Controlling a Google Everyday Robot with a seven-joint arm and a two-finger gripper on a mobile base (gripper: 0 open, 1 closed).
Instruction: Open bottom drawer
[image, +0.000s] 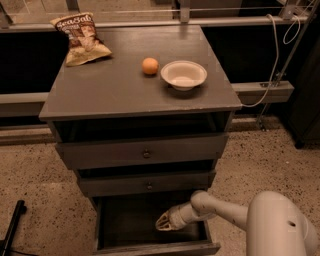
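Bottom drawer pulled out, hand down inside it.
Likely stiff, weighty wood; best pulled by its front panel; hand holding nothing, whether it's shut impossible to tell.

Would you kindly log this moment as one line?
bottom drawer: pulled out | gripper: over its interior | cabinet top: chip bag, orange, bowl

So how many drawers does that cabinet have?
3, stacked: the top drawer and middle drawer look partly open, the bottom drawer is pulled out with the gripper over its inside.
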